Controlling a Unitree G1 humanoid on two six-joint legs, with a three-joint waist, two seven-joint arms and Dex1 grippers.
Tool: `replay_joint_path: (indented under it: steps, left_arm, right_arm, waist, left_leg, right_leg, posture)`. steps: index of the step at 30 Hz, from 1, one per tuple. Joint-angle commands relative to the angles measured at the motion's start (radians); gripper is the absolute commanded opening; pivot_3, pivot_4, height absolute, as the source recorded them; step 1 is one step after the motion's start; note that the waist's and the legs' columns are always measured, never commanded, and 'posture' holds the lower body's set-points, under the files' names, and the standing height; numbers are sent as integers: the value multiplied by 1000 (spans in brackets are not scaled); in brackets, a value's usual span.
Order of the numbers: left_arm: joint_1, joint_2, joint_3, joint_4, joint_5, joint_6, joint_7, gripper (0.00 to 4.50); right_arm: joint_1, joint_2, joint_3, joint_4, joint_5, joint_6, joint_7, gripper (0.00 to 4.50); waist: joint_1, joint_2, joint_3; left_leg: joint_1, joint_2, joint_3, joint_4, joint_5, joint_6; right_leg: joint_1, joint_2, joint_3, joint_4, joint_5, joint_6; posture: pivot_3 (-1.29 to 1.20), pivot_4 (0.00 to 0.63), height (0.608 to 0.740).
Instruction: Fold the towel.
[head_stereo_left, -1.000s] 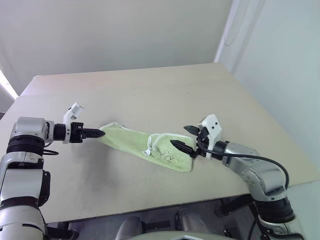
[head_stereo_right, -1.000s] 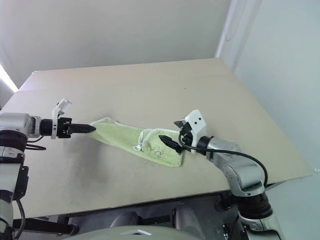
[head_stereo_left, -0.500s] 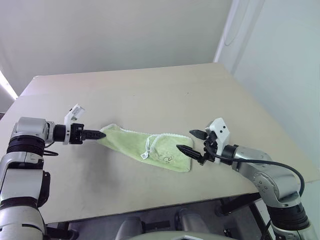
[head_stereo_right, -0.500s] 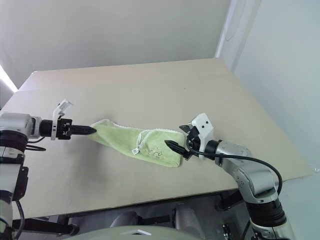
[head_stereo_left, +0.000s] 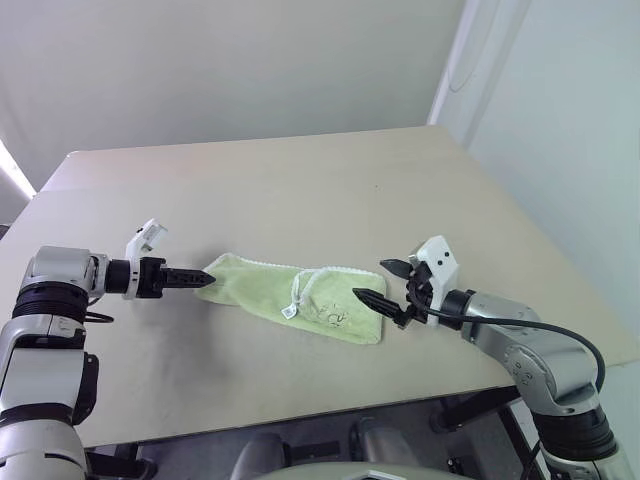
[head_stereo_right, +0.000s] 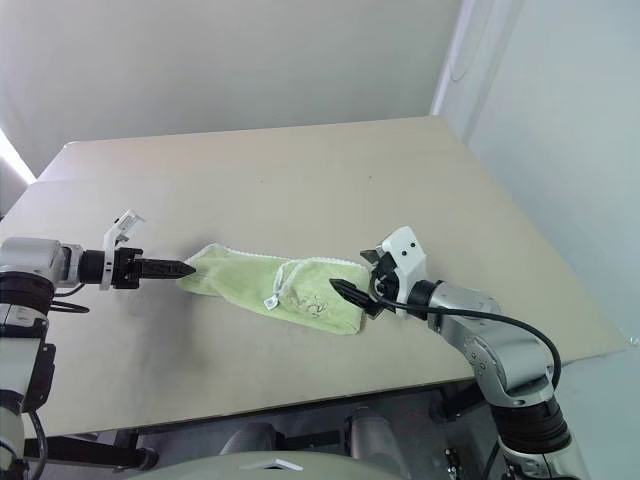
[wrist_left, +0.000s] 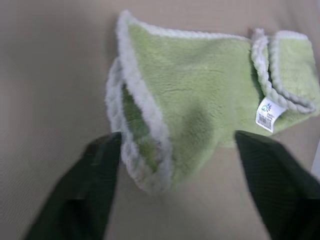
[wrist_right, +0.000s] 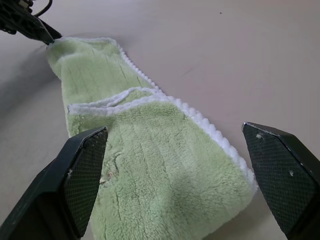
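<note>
Beige tabletop (head_stereo_left: 300, 180) bears towel (head_stereo_left: 300, 300), laid folded. Left gripper (head_stereo_left: 205, 280) at its 9 o'clock, right gripper (head_stereo_left: 385, 285) at 3; both jaws apart, nothing clamped.

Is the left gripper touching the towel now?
Apart. In the left wrist view the left gripper has its fingers spread on either side of the towel corner.

A: What kind of place?
B: A bare test room or lab: a plain beige table (head_stereo_left: 330, 180), blank white walls (head_stereo_left: 220, 60), a pale curtain (head_stereo_left: 560, 120) on the right.
A: Any furnishings?
B: Only a robot's arms over the tabletop.
</note>
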Motion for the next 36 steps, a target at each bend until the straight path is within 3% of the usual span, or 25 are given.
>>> replay_joint_path:
  steps: [1, 10, 29, 32, 36]
  left_arm:
    - [-59, 38, 30, 57, 8, 11, 17, 3846]
    - [-65, 0, 2, 192, 49, -27, 21, 3846]
    - [-54, -126, 26, 190, 37, -3, -27, 3846]
    - [-55, -135, 32, 179, 35, 10, -27, 3227]
    - [-50, -138, 41, 166, 27, 30, -34, 1822]
  right_arm:
    - [-28, 19, 12, -1, -9, -20, -8, 4500]
    - [-48, 44, 28, 37, -40, -36, -16, 4500]
    - [-15, 1, -11, -31, -13, -16, 22, 4500]
    - [5, -46, -2, -68, 2, -24, 75, 4500]
    - [35, -109, 12, -117, 16, -29, 142, 4500]
  waist:
    - [1, 0, 0]
    - [2, 0, 0]
    - [33, 2, -2]
    - [32, 2, -2]
    - [27, 2, -2]
  left_leg:
    - [0, 0, 0, 0, 0, 0]
    - [0, 0, 0, 0, 0, 0]
    - [0, -2, 0, 3, 0, 0]
    - [0, -3, 0, 4, 0, 0]
    - [0, -3, -1, 6, 0, 0]
  right_leg:
    - [0, 0, 0, 0, 0, 0]
    - [0, 0, 0, 0, 0, 0]
    - [3, -3, 0, -1, 0, 0]
    - [4, -3, 0, -1, 0, 0]
    - [4, -2, 0, 0, 0, 0]
  posture:
    - [0, 0, 740]
    - [0, 0, 740]
    - [0, 0, 740]
    - [0, 0, 740]
    - [0, 0, 740]
